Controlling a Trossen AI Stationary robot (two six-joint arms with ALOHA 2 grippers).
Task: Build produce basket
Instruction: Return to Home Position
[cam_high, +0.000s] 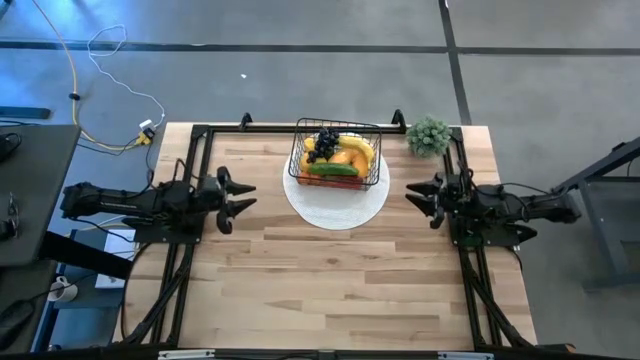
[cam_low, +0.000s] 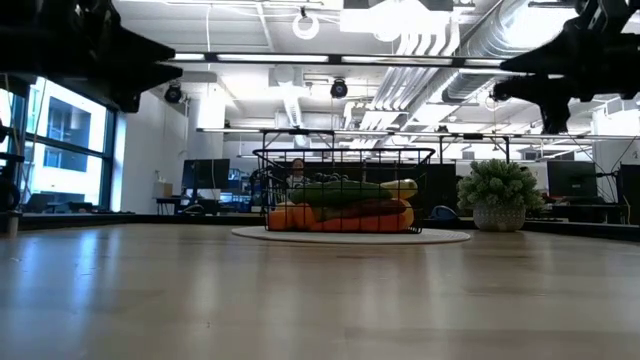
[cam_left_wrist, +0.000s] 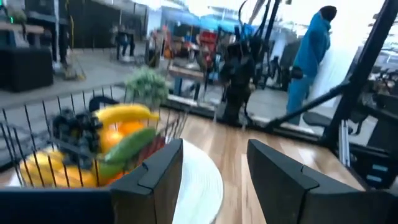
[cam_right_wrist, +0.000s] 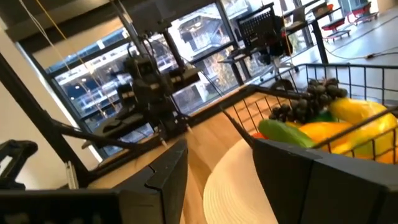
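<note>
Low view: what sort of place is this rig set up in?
Probably an open-plan lab or office workshop: exposed ceiling ducts overhead, desks with monitors behind the basket, and a person in blue standing among equipment beyond the wooden table.

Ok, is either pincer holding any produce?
No, the left pincer and right pincer are both open and empty, flanking the basket.

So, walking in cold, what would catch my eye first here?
A black wire basket, piled with bright toy produce, stands on a round white plate near the table's far edge, with a small green plant to its right. On either side, the left gripper and right gripper hover open, facing each other.
</note>
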